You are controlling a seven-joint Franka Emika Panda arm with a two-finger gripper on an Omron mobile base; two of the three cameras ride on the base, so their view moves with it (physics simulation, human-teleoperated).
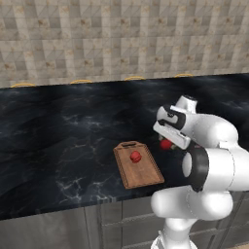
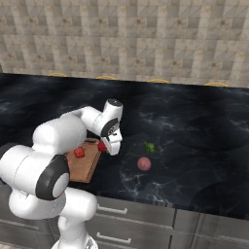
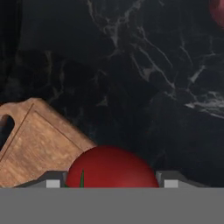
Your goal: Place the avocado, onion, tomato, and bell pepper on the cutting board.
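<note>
Red tomato (image 3: 111, 168) clamped in pincer (image 3: 109, 183) beside cutting board (image 3: 35, 144)

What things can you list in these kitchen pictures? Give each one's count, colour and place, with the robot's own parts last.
cutting board: one, brown wood, near the counter's front edge.
red item on the board: one, red, near the handle end.
red ball: one, deep red, between the finger tips, beside the board.
avocado: one, dark green, on the counter right of the board.
onion: one, pale pink, in front of the avocado.
counter: one, black marble.
gripper: one, closed on the red ball.
</note>
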